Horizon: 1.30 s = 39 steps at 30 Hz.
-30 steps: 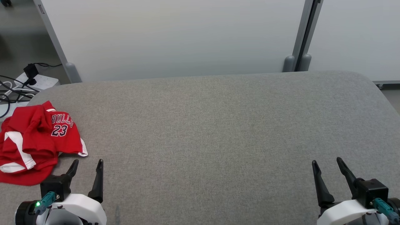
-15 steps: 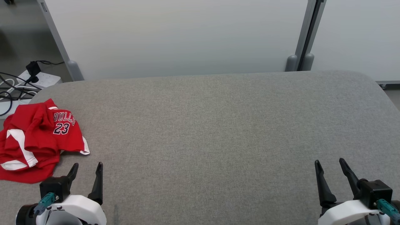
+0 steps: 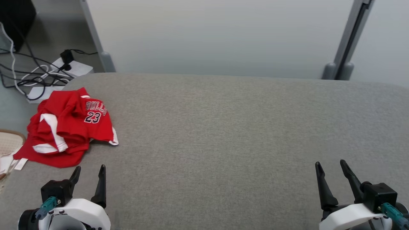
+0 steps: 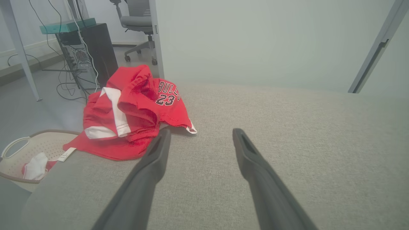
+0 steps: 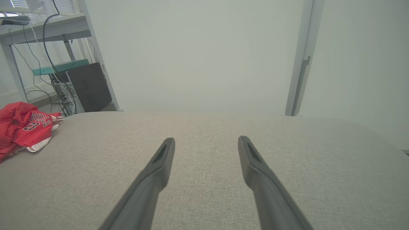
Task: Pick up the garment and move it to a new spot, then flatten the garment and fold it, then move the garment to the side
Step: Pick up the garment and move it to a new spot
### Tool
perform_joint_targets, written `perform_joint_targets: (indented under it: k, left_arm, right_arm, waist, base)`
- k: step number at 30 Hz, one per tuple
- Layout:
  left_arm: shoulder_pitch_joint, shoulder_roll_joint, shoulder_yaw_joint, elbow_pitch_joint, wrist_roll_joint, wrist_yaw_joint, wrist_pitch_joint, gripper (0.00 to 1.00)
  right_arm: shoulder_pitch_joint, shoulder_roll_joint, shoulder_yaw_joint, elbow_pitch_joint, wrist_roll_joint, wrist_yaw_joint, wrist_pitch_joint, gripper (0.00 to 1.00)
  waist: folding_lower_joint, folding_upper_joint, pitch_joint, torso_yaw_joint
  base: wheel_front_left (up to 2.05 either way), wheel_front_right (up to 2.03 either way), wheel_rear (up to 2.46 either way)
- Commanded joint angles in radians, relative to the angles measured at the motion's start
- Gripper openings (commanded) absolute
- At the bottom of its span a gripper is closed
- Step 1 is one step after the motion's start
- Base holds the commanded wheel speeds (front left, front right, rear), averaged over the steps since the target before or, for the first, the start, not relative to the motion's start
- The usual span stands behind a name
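Two grippers, both in motion: your left gripper [image 3: 90, 167] and right gripper [image 3: 329, 162] swing left at the near edge of the table [image 3: 223, 127] as you turn, fingers spread wide, nothing between them.

The view changed too. The head camera has swung left, so the whole picture slid right. Don't log that as the garment [image 3: 68, 127] moving. It lies in the same crumpled heap with the number print up, on the left edge of the table toward the far-left corner. Its outer hem and a white tag seem to hang over that edge. The turn also brings in a pale basket [image 4: 48, 145] on the floor below that edge, and more of the power strip and cables [image 3: 68, 65] beyond the far-left corner.

Meaning for the task: nothing is done yet. You're at the first step, lining up on the pile. The left gripper is the near one. In the left wrist view one finger [image 4: 161, 143] lies just beside the near hem, and I can't tell if it touches. The right gripper is well apart, over bare table near the right edge.

My read is a left-arm pick. Grab well into the heap, not the overhanging hem, or it may slide off toward the basket. The bare middle of the table is the obvious new spot.
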Motion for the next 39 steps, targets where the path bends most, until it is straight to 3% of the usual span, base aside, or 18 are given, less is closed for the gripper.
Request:
perform_joint_targets:
  k: [1, 11, 17, 39]
  left_arm:
    - [-0.059, 0.022, 0.041, -0.021, -0.005, 0.012, -0.013, 1.00]
    - [-0.053, 0.035, 0.062, -0.039, -0.028, 0.020, -0.014, 1.00]
    - [-0.056, 0.038, 0.060, -0.041, -0.034, 0.019, -0.013, 1.00]
    - [-0.066, 0.040, 0.038, -0.054, -0.044, 0.022, 0.003, 1.00]
  right_arm:
    - [-0.031, -0.012, 0.032, -0.037, 0.007, 0.004, -0.011, 1.00]
    - [-0.044, -0.008, 0.104, -0.059, 0.037, 0.004, -0.014, 1.00]
    - [-0.048, -0.007, 0.103, -0.046, 0.043, 0.004, -0.021, 1.00]
    - [-0.057, -0.006, 0.109, -0.013, 0.054, 0.004, -0.034, 1.00]
  waist:
    - [0.0000, -0.0001, 0.000, 0.051]
    - [0.0000, -0.0001, 0.011, 0.242]
    - [0.0000, -0.0001, 0.017, 0.311]
    - [0.0000, -0.0001, 0.017, 0.323]
  base:
    - [0.00, 0.00, 0.00]
    - [0.00, 0.00, 0.00]
    - [0.00, 0.00, 0.00]
    - [0.00, 0.00, 0.00]
